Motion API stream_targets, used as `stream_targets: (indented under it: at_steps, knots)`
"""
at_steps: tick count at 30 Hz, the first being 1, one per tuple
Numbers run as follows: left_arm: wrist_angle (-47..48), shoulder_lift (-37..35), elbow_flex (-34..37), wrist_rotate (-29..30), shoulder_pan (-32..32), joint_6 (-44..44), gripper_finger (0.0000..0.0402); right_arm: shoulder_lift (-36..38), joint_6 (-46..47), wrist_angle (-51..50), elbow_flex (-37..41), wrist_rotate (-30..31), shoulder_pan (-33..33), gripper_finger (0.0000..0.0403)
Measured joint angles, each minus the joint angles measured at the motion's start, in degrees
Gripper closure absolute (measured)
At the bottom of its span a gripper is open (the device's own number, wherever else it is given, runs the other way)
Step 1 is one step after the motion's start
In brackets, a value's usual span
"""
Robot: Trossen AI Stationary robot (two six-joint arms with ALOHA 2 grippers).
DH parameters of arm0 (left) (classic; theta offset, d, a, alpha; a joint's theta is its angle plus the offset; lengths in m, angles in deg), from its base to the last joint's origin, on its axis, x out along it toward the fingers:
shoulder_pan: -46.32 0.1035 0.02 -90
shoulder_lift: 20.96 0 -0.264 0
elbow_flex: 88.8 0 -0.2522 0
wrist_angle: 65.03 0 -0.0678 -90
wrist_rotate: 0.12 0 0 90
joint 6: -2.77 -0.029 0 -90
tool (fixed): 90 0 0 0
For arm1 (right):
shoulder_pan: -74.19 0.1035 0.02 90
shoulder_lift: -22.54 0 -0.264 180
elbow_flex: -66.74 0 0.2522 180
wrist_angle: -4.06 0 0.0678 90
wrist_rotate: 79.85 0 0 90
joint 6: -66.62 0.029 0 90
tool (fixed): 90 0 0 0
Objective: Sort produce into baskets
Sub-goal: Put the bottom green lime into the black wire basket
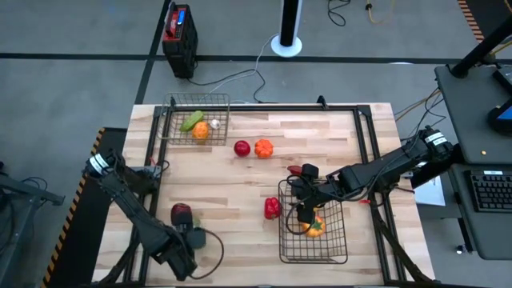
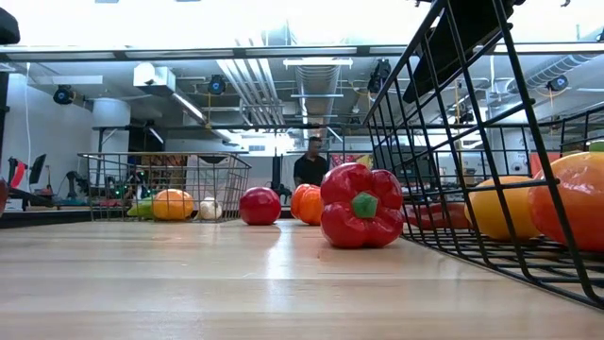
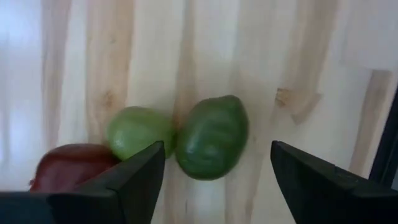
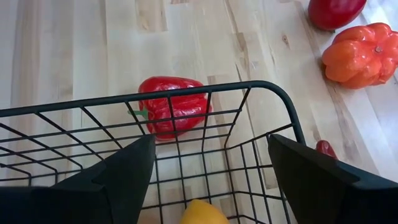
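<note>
In the left wrist view my left gripper (image 3: 217, 149) points down, open, over a dark green piece of produce (image 3: 212, 137) lying on the table. Its fingers stand either side of the piece without touching it. A lighter green piece (image 3: 138, 130) and a dark red one (image 3: 68, 165) lie right beside it. In the high view this gripper (image 1: 186, 240) is near the table's front left. My right gripper (image 1: 308, 204) hangs open and empty over the far end of the larger basket (image 1: 282, 240), which holds yellow and orange pieces (image 1: 314, 226).
A red pepper (image 1: 273, 208) lies on the table just left of the larger basket. A red chili (image 1: 294, 170) lies beyond that basket; a red round piece (image 1: 242, 148) and an orange pepper (image 1: 263, 148) lie mid-table. The smaller basket (image 1: 170, 120) at the far left holds green, orange and white pieces.
</note>
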Motion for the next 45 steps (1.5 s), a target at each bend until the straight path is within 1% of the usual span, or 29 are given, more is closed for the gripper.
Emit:
stream_targets:
  at_steps: [5,14,22,27,40,43,45]
  knots:
    - [0.26,2.31,-1.17,1.45,-2.17,-2.59,0.0107,-0.01,0.01,0.02,0.0,0.0,0.0,0.0101]
    - [-0.05,6.96,-1.08,1.93,-2.9,-4.6,0.0105,0.01,0.15,0.02,0.04,0.0,0.0,0.0094]
    - [-0.86,9.19,-0.75,2.03,-2.92,-4.66,0.0106,0.01,0.48,0.04,0.04,-0.15,0.0,0.0101]
    - [-2.58,10.12,-0.73,3.33,-2.92,-4.66,0.0113,0.01,0.51,0.04,0.07,-0.15,0.0,0.0096]
    - [-4.56,13.87,-0.64,3.12,-2.92,-4.94,0.012,-0.01,0.51,0.04,0.07,-0.13,0.0,0.0095]
    - [-5.21,13.85,-0.64,2.98,-2.92,-5.05,0.0132,-0.01,0.54,0.04,0.07,-0.15,0.0,0.0098]
    - [-5.16,13.43,-0.64,2.94,-2.92,-5.08,0.015,-0.01,0.53,0.04,0.07,-0.13,0.01,0.01]
